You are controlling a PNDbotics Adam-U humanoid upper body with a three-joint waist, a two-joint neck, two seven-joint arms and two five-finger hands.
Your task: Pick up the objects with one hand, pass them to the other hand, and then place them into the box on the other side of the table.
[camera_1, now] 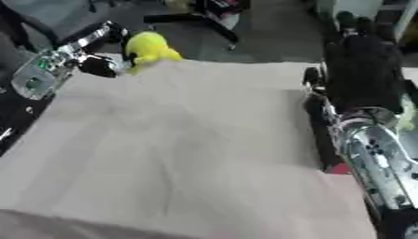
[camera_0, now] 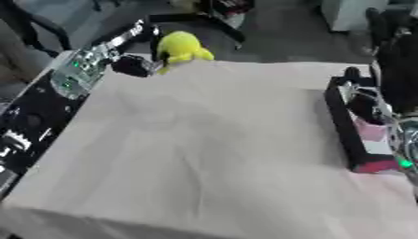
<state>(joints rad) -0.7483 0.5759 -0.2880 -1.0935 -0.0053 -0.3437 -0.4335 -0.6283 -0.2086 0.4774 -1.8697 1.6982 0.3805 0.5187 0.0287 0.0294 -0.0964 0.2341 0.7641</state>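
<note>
A yellow plush toy (camera_0: 183,46) is at the table's far left corner, over the edge of the beige cloth. My left hand (camera_0: 133,65) reaches in from the left on its silver forearm (camera_0: 78,70), and its dark fingers curl against the toy's left side. A black box (camera_0: 349,128) with pink and red items inside stands along the table's right edge. My right hand (camera_1: 359,70) hangs over that box with its fingers pointing away from me and nothing in it. Its silver forearm (camera_1: 372,149) comes in from the lower right.
The beige cloth (camera_0: 204,140) covers the whole table. My left forearm lies along the left edge. Chair legs (camera_0: 204,21) and grey floor show beyond the far edge. A green light (camera_0: 403,163) sits on my right arm.
</note>
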